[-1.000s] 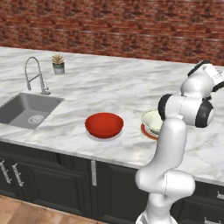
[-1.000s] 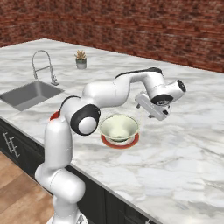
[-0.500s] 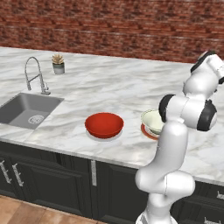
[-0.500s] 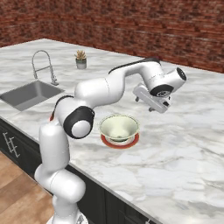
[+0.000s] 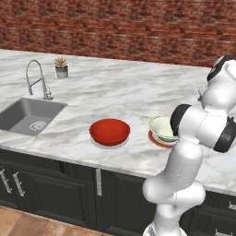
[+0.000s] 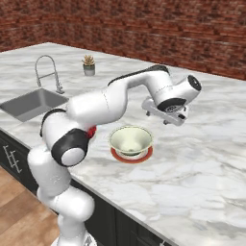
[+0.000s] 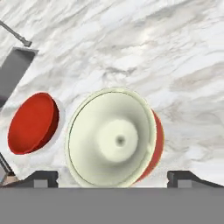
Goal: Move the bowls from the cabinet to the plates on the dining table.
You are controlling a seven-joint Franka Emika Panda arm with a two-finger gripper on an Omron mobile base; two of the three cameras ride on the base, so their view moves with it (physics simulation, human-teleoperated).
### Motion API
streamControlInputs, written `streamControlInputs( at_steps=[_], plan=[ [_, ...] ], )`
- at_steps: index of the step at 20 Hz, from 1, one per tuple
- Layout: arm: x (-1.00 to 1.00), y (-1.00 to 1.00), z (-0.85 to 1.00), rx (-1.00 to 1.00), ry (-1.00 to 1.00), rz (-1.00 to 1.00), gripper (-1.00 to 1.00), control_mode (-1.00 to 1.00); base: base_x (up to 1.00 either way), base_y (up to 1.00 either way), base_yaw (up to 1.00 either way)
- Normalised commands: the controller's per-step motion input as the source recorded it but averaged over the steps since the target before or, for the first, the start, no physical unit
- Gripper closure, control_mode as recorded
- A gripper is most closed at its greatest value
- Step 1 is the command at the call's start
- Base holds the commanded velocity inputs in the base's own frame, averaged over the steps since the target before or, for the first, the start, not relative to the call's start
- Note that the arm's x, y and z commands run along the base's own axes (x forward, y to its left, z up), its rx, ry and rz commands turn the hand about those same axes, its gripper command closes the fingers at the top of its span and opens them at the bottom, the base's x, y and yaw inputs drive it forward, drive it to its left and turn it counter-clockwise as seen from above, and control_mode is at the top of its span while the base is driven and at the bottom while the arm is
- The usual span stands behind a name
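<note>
1. Bowls first, from the left base view: the glossy plain red bowl (image 5: pixel 109 131) is sitting on a pale white-grey plate (image 5: pixel 95 140) that's barely peeking out under it, on the white-grey veined marble table top (image 5: pixel 120 92). The cream-white bowl with green markings (image 5: pixel 161 128) is resting on the flat red-orange plate (image 5: pixel 154 138) right next to it, half hidden behind the arm. Compared with a second ago, the arm's upper end is rising and pulling back toward the right edge, while both bowls are staying put.

2. Right base view: the gripper (image 6: pixel 169 117) is hanging above and just behind the cream-white bowl, clear of it, jaws spread wide with nothing between them. A second ago it was lower and closer to the rim, so it's backing off after letting go.

3. Hand view: looking straight down into the cream-white bowl, with the red-orange plate showing as a crescent along one side, so the bowl is sitting a bit off-centre but fully on it. The red bowl is lying off to the side, and the fingertips (image 7: pixel 43 178) are standing well apart.

4. My read: both bowls are on plates now, so the job is looking basically finished.
</note>
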Motion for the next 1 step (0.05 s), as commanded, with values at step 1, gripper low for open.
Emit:
streamControlInputs(
  at_steps=[1],
  plan=[
    [-0.47,0.13,0.01,-0.14,-0.14,0.0,-1.0,-1.0,0.0,0.0,0.0]
  ],
)
